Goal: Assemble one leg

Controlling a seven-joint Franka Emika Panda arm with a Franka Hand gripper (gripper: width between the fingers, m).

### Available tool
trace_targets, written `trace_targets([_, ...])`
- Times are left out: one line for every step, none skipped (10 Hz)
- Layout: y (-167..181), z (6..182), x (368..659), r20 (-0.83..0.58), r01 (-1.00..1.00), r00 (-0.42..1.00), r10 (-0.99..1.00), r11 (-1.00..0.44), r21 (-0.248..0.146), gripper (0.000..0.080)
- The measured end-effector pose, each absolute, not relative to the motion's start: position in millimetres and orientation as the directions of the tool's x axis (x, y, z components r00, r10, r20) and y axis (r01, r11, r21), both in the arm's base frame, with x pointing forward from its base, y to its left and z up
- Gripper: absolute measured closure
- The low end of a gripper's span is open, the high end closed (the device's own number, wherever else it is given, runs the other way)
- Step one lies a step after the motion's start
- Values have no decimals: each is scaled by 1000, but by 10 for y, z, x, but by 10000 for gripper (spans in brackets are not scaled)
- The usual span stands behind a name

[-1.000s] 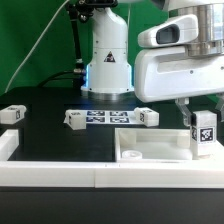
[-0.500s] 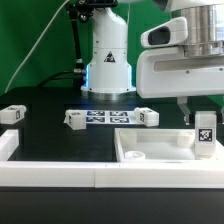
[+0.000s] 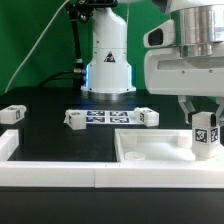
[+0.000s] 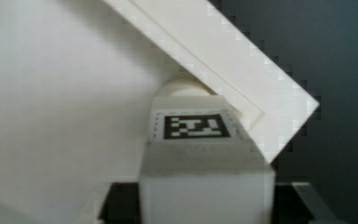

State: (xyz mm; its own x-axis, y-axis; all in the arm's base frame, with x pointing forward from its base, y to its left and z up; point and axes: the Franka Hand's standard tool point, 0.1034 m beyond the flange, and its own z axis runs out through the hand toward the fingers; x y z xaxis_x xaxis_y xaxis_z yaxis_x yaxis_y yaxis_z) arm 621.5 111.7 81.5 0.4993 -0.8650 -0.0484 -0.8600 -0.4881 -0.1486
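My gripper [image 3: 203,112] is shut on a leg [image 3: 205,134], a small white block with a black-and-white tag, and holds it upright at the right end of the big flat white slab [image 3: 150,148]. In the wrist view the held leg [image 4: 201,150] sits between my dark fingers [image 4: 123,203], its far end at a round spot near the slab's raised edge [image 4: 229,70]. Three more legs lie on the table: one at the exterior view's left [image 3: 12,114], one by the marker board [image 3: 75,119], one further right [image 3: 148,117].
The marker board [image 3: 108,117] lies flat in front of the robot base [image 3: 107,65]. A white rail [image 3: 60,178] runs along the front edge, with a raised white corner [image 3: 8,145] at the exterior view's left.
My gripper is still at the slab's right end with the leg in it. The other legs have not moved.
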Motion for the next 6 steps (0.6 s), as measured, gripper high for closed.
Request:
trace_targets([1121, 813, 6210, -69, -926, 364, -929, -352, -137, 507])
trace_targets([1126, 812, 6202, -78, -950, 295, -952, -284, -126, 507])
trace_targets([1125, 809, 6200, -101, -977, 190, -977, -178, -119, 507])
trace_targets([1113, 807, 6199, -117, -985, 144, -983, -130, -115, 507])
trace_targets([1111, 809, 6201, -121, -986, 140, -983, -126, -112, 507])
trace_targets([1116, 808, 6201, -123, -986, 133, -983, -120, -113, 507])
